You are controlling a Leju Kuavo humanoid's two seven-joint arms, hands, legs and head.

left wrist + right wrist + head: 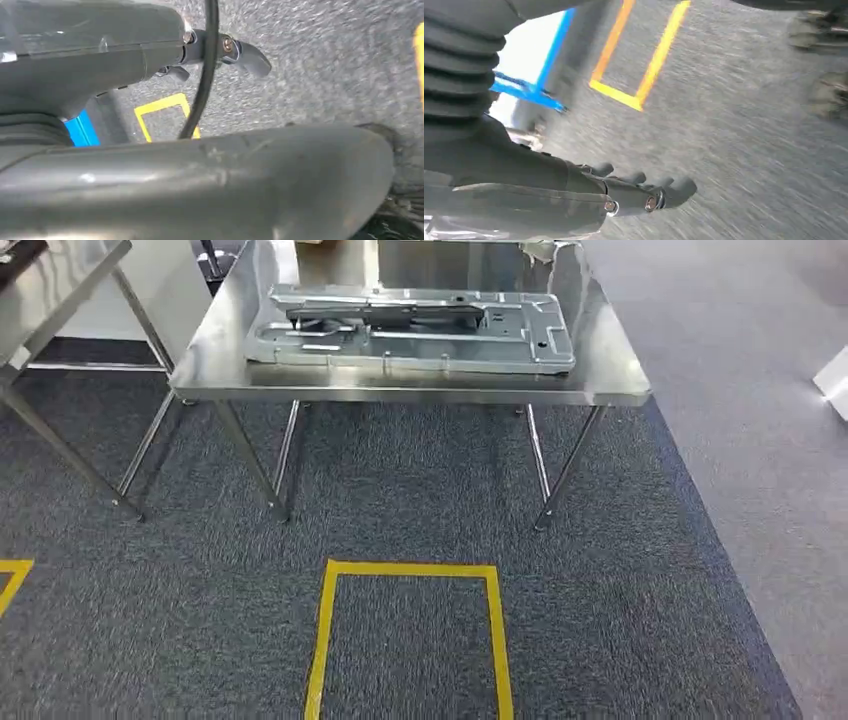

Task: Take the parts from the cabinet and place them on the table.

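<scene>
A: Where is the part?

B: The stamped metal part (410, 328) lies flat on the steel surface (600, 370), taking up most of its width, its near long side close to the front edge.

A: And the hands?

B: Both hang over the carpet (400, 490). The left hand (220, 52) holds nothing, fingers loosely apart. The right hand (644, 192) is likewise empty, fingers extended side by side, not closed.

A: What could go wrong?

B: If another part has to go on this surface, little bare steel remains: a strip at the right and a band along the front. Setting it down could land it on the first part, or leave it overhanging an edge and tipping off.

A: Room to move?

B: Open carpet lies ahead, with a yellow floor box (408, 640) marked on it. A second table (60, 280) stands close on the left, its legs near this surface's legs; the right side is open floor.
</scene>
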